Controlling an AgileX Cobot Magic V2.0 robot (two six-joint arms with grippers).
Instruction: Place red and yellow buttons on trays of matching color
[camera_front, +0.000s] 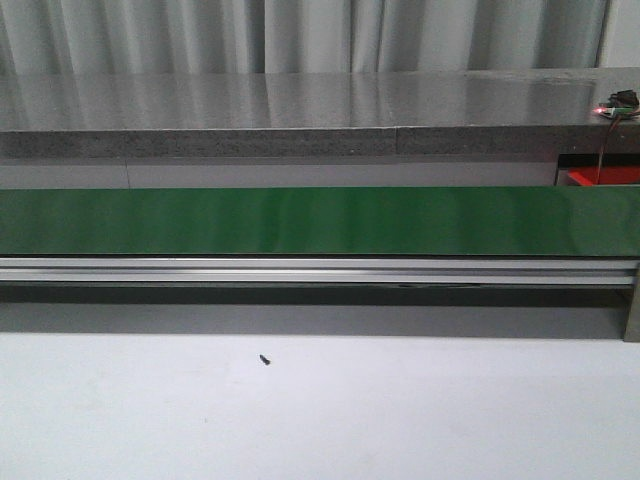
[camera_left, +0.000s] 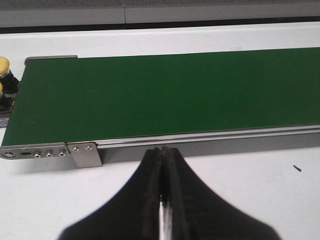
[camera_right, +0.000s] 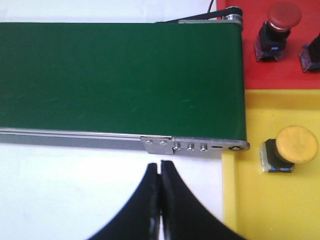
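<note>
In the right wrist view a yellow button (camera_right: 290, 149) stands on the yellow tray (camera_right: 270, 210), and a red button (camera_right: 279, 27) stands on the red tray (camera_right: 280, 75) beyond it, both off the belt's end. My right gripper (camera_right: 160, 167) is shut and empty over the white table, short of the belt's rail. My left gripper (camera_left: 163, 152) is shut and empty too, near the belt's other end. A yellow button (camera_left: 4, 67) shows partly at that end, cut off by the picture's edge. Neither arm appears in the front view.
A green conveyor belt (camera_front: 300, 220) with an aluminium rail (camera_front: 300, 268) runs across the table. A grey ledge (camera_front: 300, 110) lies behind it. A second dark item (camera_right: 311, 55) sits on the red tray's edge. A small black screw (camera_front: 265, 359) lies on the white table.
</note>
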